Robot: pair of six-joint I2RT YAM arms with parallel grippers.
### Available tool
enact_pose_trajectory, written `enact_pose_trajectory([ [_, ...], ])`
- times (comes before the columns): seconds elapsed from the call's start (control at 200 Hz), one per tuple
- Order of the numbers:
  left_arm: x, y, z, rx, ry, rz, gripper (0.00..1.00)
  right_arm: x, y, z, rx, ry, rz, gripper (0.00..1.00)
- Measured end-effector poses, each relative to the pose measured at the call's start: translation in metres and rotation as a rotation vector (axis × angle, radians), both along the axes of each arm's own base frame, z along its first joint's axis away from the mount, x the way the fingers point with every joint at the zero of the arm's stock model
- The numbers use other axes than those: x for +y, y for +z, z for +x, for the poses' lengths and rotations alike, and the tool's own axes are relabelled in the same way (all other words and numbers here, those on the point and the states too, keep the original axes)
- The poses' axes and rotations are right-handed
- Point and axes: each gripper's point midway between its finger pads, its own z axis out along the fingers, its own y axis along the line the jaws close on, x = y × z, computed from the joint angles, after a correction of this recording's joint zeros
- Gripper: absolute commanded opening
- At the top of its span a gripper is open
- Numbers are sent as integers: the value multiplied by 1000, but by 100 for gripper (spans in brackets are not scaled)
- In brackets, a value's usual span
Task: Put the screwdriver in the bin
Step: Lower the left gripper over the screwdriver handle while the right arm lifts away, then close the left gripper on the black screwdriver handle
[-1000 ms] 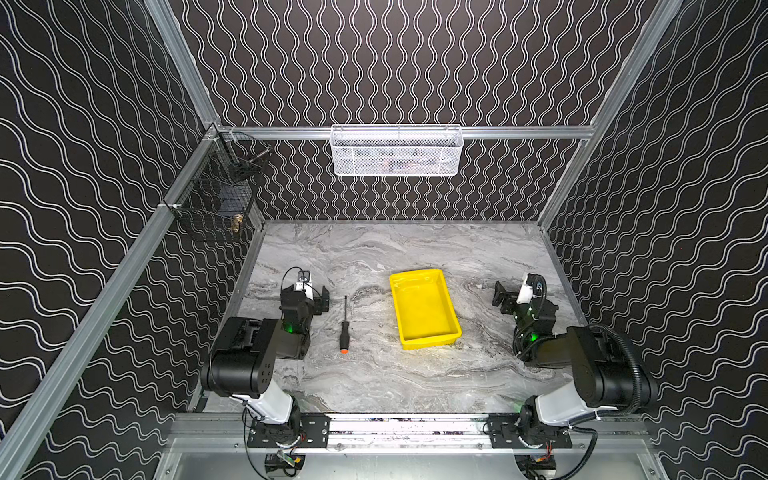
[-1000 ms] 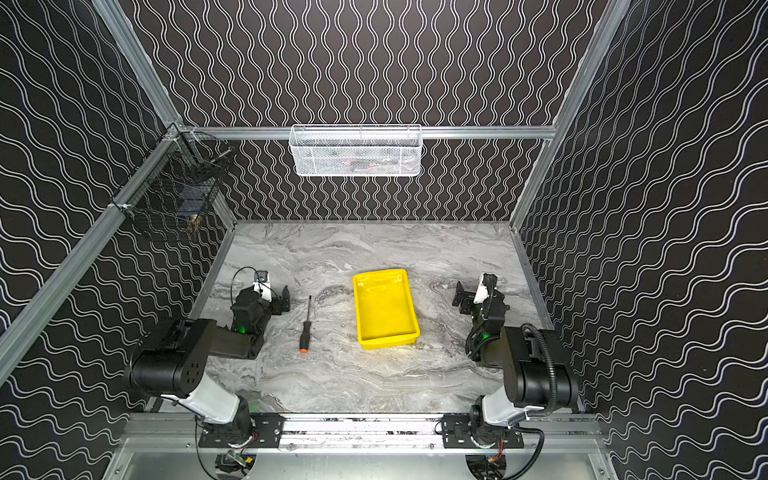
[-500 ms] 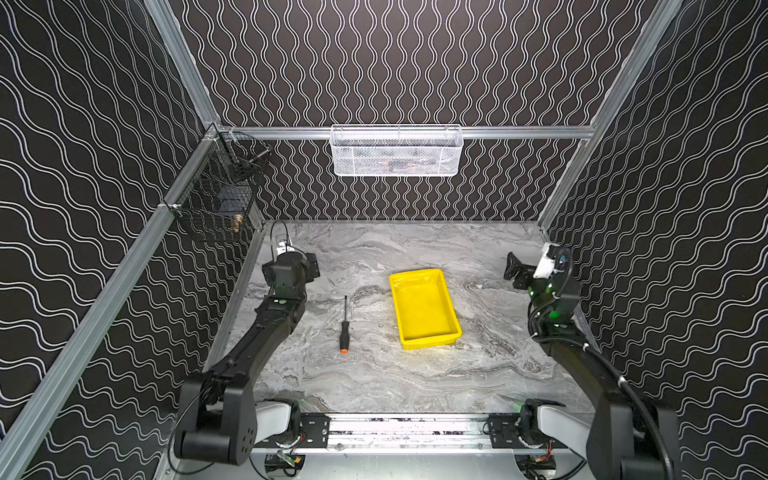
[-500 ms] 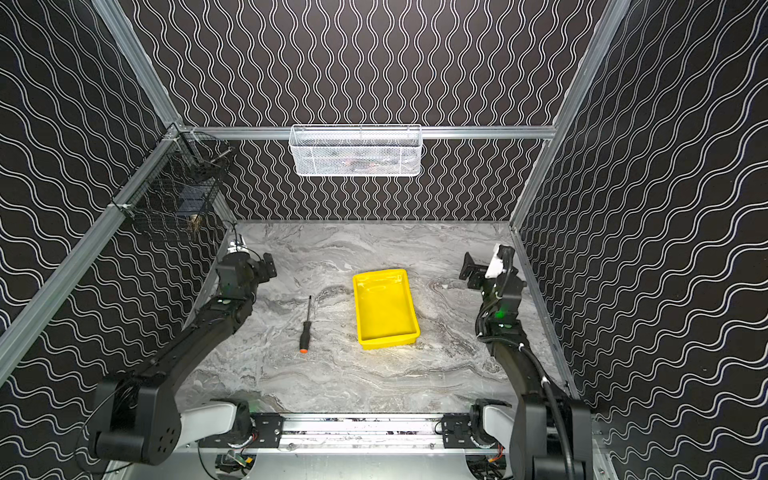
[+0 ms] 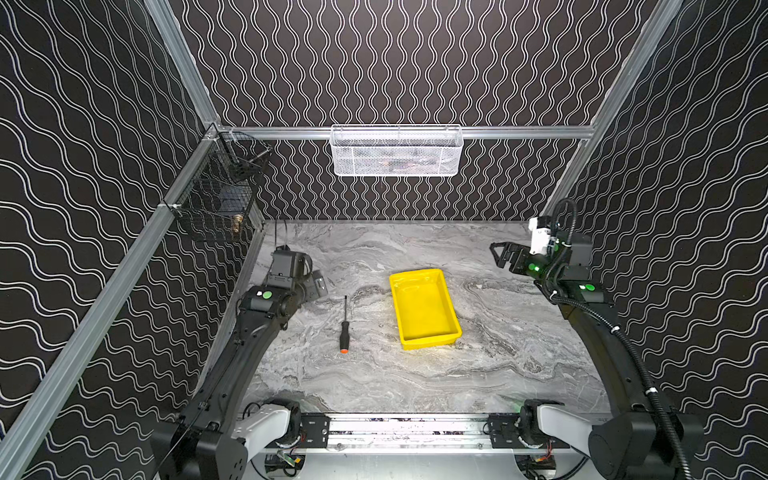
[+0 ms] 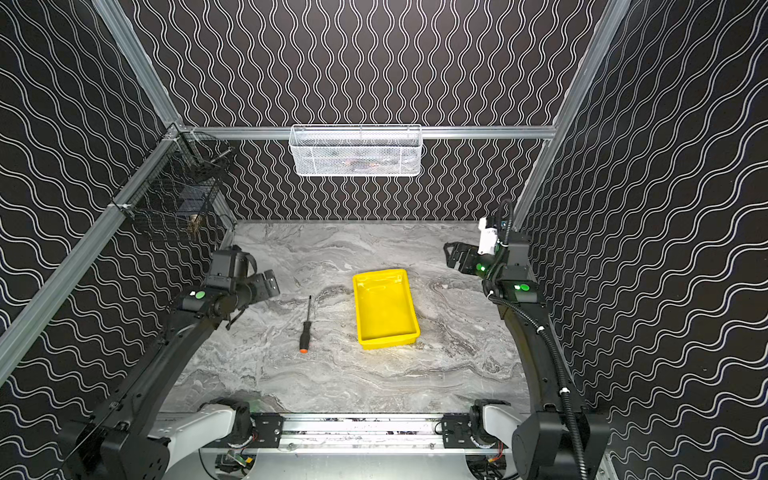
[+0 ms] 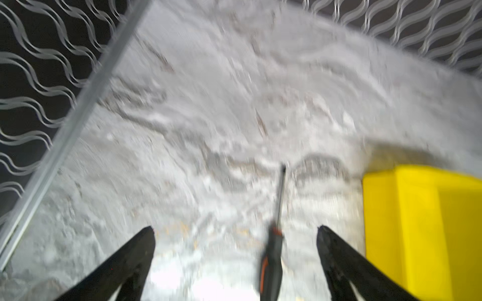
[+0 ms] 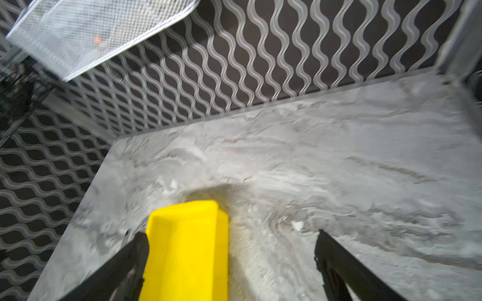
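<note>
Checking both top views: screwdriver [image 5: 344, 330] lies flat on the tabletop [image 5: 374, 382], outside the bin [image 5: 430, 341] and near the left pincer [image 5: 316, 286], on its bin side. Right pincer [image 5: 503, 257] hangs well apart from the bin.

Left wrist, blurred: left pincer [image 7: 235, 228] is spread wide, gripping nothing. Screwdriver [image 7: 272, 256] shows between the fingers, nearer the bin-side one; bin [image 7: 417, 221] is beyond that finger.

Right wrist: right pincer [image 8: 230, 233] is wide and empty, bin [image 8: 187, 247] beside one finger.
</note>
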Motion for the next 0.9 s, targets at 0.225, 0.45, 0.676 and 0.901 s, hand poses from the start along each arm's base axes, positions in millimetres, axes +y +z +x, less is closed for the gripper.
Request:
enact_pose_trajectory([
  [0.225, -23, -56, -43, 204, -66, -34, 96, 36, -31, -10, 91, 109, 0, 99],
  [0.45, -50, -108, -66, 392, -137, -13, 94, 49, -51, -3, 128, 150, -7, 99],
  [0.676, -75, -132, -72, 468, -189, 2, 89, 55, -63, 4, 148, 176, 0, 99],
  [0.901, -83, -160, -66, 518, -193, 21, 82, 56, -62, 6, 137, 183, 5, 99],
])
